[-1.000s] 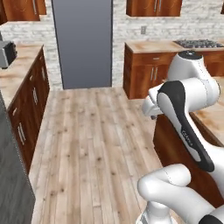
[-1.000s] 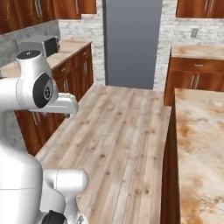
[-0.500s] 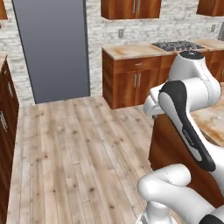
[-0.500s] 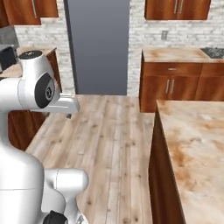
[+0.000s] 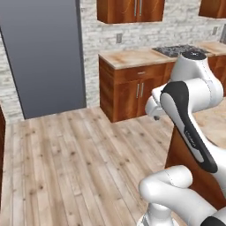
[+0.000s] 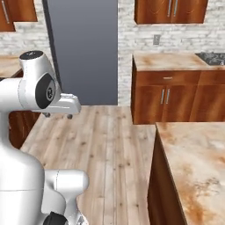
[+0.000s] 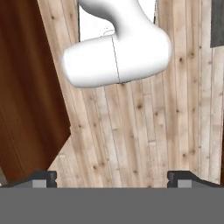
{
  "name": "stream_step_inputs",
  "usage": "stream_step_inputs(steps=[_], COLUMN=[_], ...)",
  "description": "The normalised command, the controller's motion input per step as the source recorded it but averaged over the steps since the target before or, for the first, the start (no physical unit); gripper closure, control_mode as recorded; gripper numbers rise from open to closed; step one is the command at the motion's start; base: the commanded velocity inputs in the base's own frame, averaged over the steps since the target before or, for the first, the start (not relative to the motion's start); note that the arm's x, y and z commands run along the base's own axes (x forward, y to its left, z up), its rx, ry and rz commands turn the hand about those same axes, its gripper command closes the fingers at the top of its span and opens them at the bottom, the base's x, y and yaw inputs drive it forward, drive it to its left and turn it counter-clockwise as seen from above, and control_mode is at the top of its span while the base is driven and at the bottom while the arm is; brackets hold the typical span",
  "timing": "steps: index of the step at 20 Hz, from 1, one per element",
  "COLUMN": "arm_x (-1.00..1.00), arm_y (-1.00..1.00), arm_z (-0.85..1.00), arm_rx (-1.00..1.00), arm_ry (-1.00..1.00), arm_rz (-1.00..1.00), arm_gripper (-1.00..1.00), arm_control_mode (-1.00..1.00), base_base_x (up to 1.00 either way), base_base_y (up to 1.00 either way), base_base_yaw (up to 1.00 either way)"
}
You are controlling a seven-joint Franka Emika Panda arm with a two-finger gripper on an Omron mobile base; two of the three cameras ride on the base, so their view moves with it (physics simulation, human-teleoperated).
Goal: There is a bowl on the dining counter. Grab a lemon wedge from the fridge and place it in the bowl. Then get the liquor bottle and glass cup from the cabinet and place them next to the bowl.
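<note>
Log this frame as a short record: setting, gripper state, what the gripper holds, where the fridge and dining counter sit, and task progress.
setting: kitchen with plank wood floor
gripper: open, pointing down over the floor
held: nothing between the fingertips
fridge: dark grey, on the robot's left, by the left counter
dining counter: beige marbled top, close on the robot's right
wall cabinet: doors shut, above the narrower counter
stovetop: on that narrower counter
task progress: no lemon wedge, bottle or cup picked up yet
</note>
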Motion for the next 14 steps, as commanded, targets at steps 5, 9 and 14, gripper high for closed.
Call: stream_step_inputs(steps=[5, 9, 14], arm_x=[0.0, 0.0, 0.0], arm_y=[0.0, 0.0, 0.0], arm_z=[0.0, 0.0, 0.0], arm_rx=[0.0, 0.0, 0.0], arm_ry=[0.0, 0.0, 0.0], arm_rz=[0.0, 0.0, 0.0], arm_gripper=[-1.0, -1.0, -1.0], arm_control_mode=[1.0, 1.0, 1.0], base_base_x=[1.0, 1.0, 1.0], base_base_y=[0.24, 0.16, 0.0], base_base_yaw=[-0.03, 0.12, 0.47])
